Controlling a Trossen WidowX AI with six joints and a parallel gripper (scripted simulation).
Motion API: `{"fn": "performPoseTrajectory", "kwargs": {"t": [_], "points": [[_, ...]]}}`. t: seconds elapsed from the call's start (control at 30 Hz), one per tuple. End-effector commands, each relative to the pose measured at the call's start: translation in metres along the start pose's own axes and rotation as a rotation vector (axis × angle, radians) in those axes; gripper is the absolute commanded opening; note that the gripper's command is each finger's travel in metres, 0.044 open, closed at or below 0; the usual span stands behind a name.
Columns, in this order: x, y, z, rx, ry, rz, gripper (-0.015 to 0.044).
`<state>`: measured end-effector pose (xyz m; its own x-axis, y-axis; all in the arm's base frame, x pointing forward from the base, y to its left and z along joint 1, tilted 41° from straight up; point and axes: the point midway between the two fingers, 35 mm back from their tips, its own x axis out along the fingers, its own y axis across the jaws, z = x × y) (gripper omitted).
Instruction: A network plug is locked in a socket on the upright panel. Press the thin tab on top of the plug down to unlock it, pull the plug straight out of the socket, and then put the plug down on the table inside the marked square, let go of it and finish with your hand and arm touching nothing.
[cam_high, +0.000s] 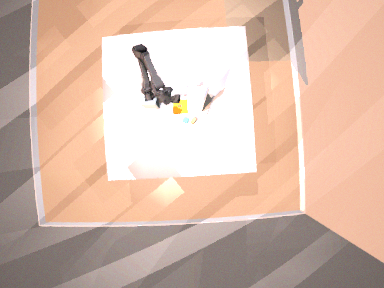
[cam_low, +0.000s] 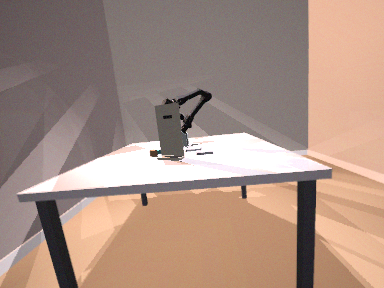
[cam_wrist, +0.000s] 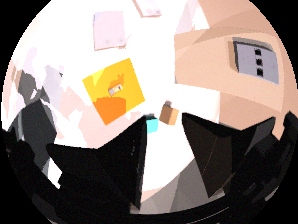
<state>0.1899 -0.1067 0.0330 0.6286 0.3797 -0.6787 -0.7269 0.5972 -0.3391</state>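
The plug (cam_wrist: 112, 90) (cam_high: 180, 106) is a small pale piece lying on the orange and yellow marked square (cam_wrist: 111, 109) (cam_high: 184, 110), inside its outline. My gripper (cam_wrist: 164, 119) (cam_high: 177, 99) is open, with nothing between its fingers. In the wrist view the plug and square lie beyond the left fingertip, apart from it. The upright panel (cam_low: 170, 132) (cam_high: 198, 97) stands beside the square. Its grey socket plate (cam_wrist: 270, 64), with three dark openings, shows at the right of the wrist view. In the exterior view the panel hides the fingers, the square and the plug.
A teal block (cam_wrist: 152, 125) (cam_high: 185, 120) and a brown block (cam_wrist: 168, 114) (cam_high: 193, 120) stand near the square. A pale flat box (cam_wrist: 109, 30) lies beyond the square, with another pale piece (cam_wrist: 148, 7) farther on. My arm (cam_low: 202, 95) rises behind the panel.
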Motion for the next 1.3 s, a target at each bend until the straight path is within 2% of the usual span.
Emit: {"fn": "performPoseTrajectory", "kwargs": {"t": [0.0,0.5,0.87,1.27], "points": [[-0.011,-0.009,-0.001,-0.008,0.005,-0.006,0.0156],[-0.050,-0.029,0.005,-0.022,-0.002,-0.014,0.0156],[-0.050,-0.029,0.005,-0.022,-0.002,-0.014,0.0440],[-0.050,-0.029,0.005,-0.022,-0.002,-0.014,0.0440]]}}
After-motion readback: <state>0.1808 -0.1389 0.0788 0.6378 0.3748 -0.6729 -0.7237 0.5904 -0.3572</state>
